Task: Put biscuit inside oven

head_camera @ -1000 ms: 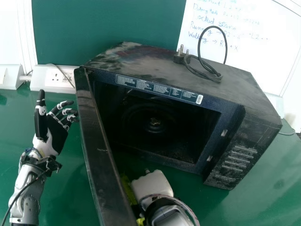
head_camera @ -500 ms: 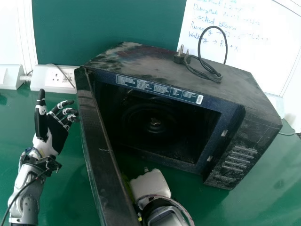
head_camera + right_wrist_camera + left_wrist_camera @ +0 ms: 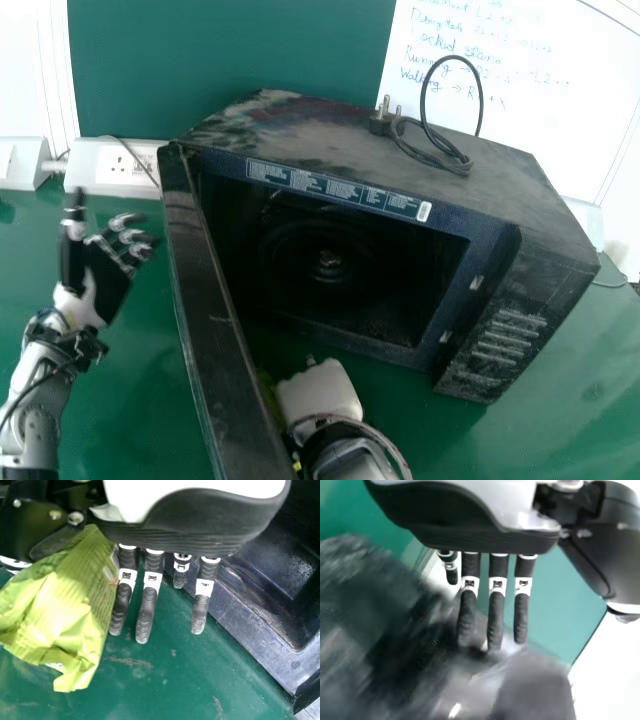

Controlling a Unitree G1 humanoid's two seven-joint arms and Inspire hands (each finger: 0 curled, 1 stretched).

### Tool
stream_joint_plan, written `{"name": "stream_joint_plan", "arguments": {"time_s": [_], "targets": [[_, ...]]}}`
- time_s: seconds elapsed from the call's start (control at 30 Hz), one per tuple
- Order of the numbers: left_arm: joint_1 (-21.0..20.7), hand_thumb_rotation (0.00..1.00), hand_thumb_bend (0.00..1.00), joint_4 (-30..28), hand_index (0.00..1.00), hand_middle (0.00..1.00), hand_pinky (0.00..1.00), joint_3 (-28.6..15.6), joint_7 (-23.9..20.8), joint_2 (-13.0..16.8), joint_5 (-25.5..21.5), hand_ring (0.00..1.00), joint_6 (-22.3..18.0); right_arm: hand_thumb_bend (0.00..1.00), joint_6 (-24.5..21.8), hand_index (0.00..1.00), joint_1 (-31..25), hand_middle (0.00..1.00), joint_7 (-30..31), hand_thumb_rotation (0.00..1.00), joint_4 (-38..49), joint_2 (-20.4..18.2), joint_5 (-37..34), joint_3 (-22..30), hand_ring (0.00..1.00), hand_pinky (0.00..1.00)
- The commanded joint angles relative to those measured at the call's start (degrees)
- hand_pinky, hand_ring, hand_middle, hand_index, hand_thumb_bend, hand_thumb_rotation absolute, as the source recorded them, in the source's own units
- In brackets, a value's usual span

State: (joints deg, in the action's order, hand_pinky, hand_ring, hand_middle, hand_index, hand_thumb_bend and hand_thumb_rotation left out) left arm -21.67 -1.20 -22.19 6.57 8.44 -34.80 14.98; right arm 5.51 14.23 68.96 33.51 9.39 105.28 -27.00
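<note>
- Between the thumb and fingers of my right hand (image 3: 146,605) sits the green packet (image 3: 65,605) (the biscuit, I take it), its crinkled lower end hanging free.
- My fingers run nearly straight, barely bent, with the thumb round the packet's other side; I read that as a light pinch, though how firm it is I cannot tell.
- Near those fingers, on the side away from the packet, stands the oven (image 3: 370,140), its mouth facing me. The packet is outside it.
- On the packet's side of my fingers, the door (image 3: 205,300) hangs ajar. Swinging wide that way could scrape the packet on it and drag it from my thumb.
- Going in too low, my fingertips could catch the oven's bottom lip, and the jolt might shake the slick wrapper loose.
- Letting go too soon would likely drop it on the table (image 3: 165,680), short of the mouth.
- Across the door from those fingers, my left hand (image 3: 110,280) spreads its own, holding nothing.
</note>
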Motion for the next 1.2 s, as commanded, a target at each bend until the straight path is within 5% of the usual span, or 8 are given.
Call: {"name": "stream_joint_plan", "arguments": {"time_s": [0.0, 0.33, 0.63, 0.7, 0.77, 0.83, 0.93, 1.17], "targets": [[-0.17, 0.08, 0.52, -2.19, 0.49, 0.39, 0.22, -0.79, -4.52, -2.12, 1.22, 0.31, -1.49, 1.00, 0.21, 0.69, -2.24, 0.65, 2.47, 1.00, -1.59, 0.94, -0.85, 0.48, 0.55, 0.52], [-1.38, 0.07, 0.52, -4.55, 0.49, 0.41, 0.25, -0.54, -18.28, -7.84, 6.47, 0.32, -5.72, 0.92, -2.22, 0.69, -3.18, 0.63, 0.72, 0.94, -2.20, 0.07, -2.88, 1.50, 0.55, 0.52], [-1.95, 0.07, 0.52, -3.93, 0.49, 0.39, 0.25, -0.37, -20.73, -8.99, 7.43, 0.30, -7.53, 0.70, -5.07, 0.72, -2.55, 0.68, 4.44, 0.59, -4.33, -2.94, -1.81, 1.35, 0.60, 0.53], [-1.98, 0.07, 0.52, -3.87, 0.49, 0.39, 0.25, -0.34, -20.64, -8.94, 7.28, 0.31, -7.44, 0.60, -5.65, 0.69, -2.13, 0.67, 5.27, 0.40, -4.65, -3.64, -2.14, 1.75, 0.61, 0.52], [-1.88, 0.07, 0.52, -3.93, 0.49, 0.40, 0.25, -0.21, -20.24, -8.80, 7.15, 0.31, -7.28, 0.63, -5.79, 0.69, -2.28, 0.58, 4.03, 0.17, -4.50, -3.46, -2.41, 1.64, 0.51, 0.43], [-1.84, 0.08, 0.52, -3.95, 0.49, 0.40, 0.25, -0.04, -19.99, -8.61, 7.21, 0.32, -7.07, 0.58, -6.39, 0.69, -3.66, 0.50, -0.29, 0.04, -4.23, -3.25, -2.87, 1.38, 0.30, 0.23], [-1.84, 0.08, 0.52, -3.99, 0.49, 0.40, 0.25, 0.03, -19.87, -8.57, 7.00, 0.32, -6.74, 0.57, -7.44, 0.63, -5.69, 0.47, -6.49, 0.00, -4.22, -3.19, -3.76, 1.32, 0.15, 0.08], [-1.86, 0.07, 0.52, -4.01, 0.49, 0.40, 0.25, 0.19, -19.94, -8.54, 7.04, 0.32, -6.27, 0.57, -6.85, 0.65, -5.22, 0.47, -9.32, 0.00, -4.09, -1.70, -5.02, 1.20, 0.13, 0.06]]}}
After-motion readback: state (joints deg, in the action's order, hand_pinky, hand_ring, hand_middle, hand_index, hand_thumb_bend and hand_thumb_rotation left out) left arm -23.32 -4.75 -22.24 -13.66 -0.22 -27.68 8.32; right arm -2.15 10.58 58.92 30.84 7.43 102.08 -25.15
